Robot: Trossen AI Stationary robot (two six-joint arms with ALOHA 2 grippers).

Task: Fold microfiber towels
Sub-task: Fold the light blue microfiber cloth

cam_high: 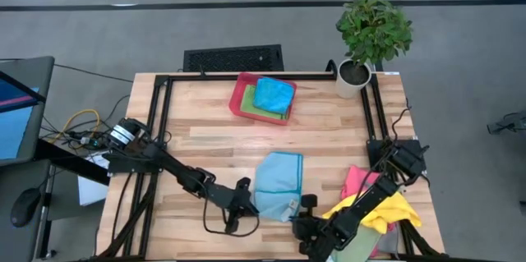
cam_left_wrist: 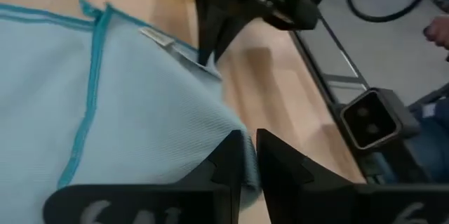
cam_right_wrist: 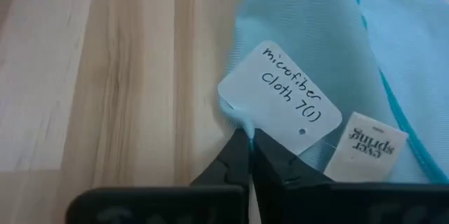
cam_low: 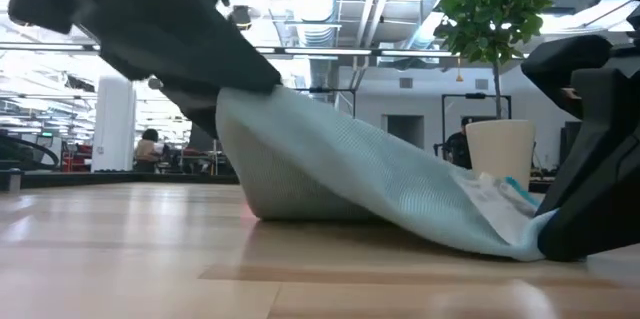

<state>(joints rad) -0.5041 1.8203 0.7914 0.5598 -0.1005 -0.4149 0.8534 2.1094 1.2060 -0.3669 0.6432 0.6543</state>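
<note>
A light blue microfiber towel [cam_high: 278,181] is lying half-folded near the wooden table's [cam_high: 205,135] front edge, long axis running front to back, while the left end effector [cam_high: 242,199] and right end effector [cam_high: 306,205] are pinching its near corners from opposite sides.

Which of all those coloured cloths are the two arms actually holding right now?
The light blue towel half-folded at the table's front middle. Both grippers pinch its near corners; the others sit folded in the red tray or heaped at the right.
</note>
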